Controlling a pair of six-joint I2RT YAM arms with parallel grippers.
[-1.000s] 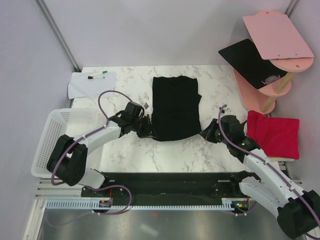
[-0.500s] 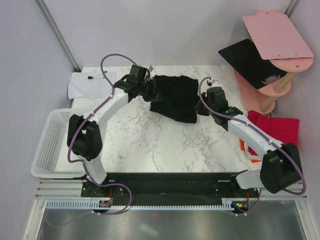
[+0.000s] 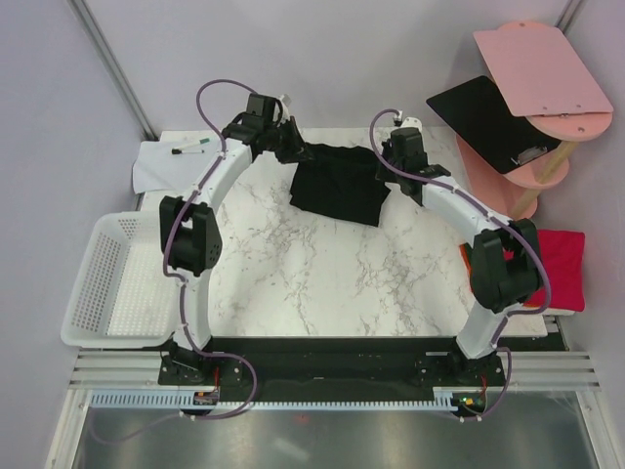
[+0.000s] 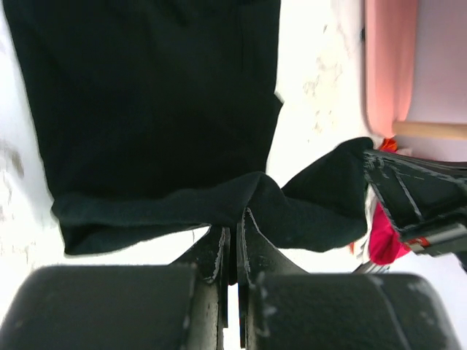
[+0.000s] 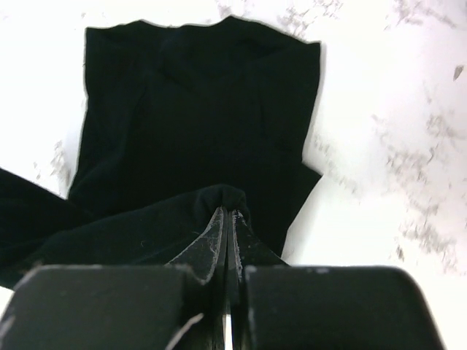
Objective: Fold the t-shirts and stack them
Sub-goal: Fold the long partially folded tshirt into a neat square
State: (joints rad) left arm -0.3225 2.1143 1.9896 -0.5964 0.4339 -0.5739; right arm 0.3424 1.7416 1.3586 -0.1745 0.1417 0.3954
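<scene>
The black t-shirt lies folded over at the far middle of the marble table. My left gripper is shut on its hem at the far left corner; in the left wrist view the cloth bunches at the fingertips. My right gripper is shut on the hem at the far right corner; the right wrist view shows cloth pinched between the pads. A crimson red folded t-shirt sits at the right edge, with a bit of orange beside it.
A white basket stands at the left edge. A white paper sheet with a marker lies at the far left. A pink tiered stand with a flat black board is at the far right.
Both grippers carried the shirt's near hem from the table's middle up and over to the far edge, folding the shirt in half. Both arms are now stretched far out.
</scene>
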